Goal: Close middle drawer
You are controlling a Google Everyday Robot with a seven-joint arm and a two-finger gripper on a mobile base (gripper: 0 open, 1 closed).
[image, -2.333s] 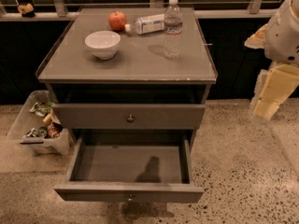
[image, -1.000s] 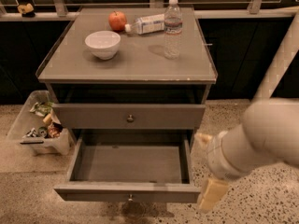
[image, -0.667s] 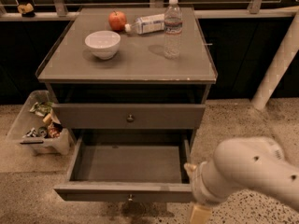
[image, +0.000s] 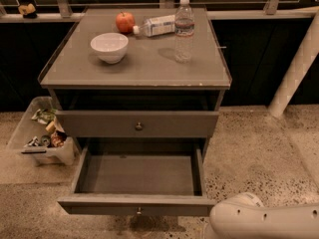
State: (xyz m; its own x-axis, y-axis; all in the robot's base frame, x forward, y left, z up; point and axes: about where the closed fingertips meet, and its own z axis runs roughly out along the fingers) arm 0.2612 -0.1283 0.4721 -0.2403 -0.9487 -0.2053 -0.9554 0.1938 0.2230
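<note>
Speckled stone floor (image: 259,148) lies under a grey metal cabinet (image: 149,68) backed by dark railed panels. On its top I see a white ceramic bowl (image: 109,46), a red apple (image: 125,22), a clear plastic bottle lying flat (image: 155,26) and a taller clear water bottle (image: 184,30) standing upright. A clear plastic bin of clutter (image: 42,136) sits on the floor to the left. The wide grey middle drawer (image: 137,205) is pulled out towards me. My rounded white arm casing (image: 261,220) fills the near right corner, just right of the drawer front. The gripper is out of frame, so I cannot tell its state.
</note>
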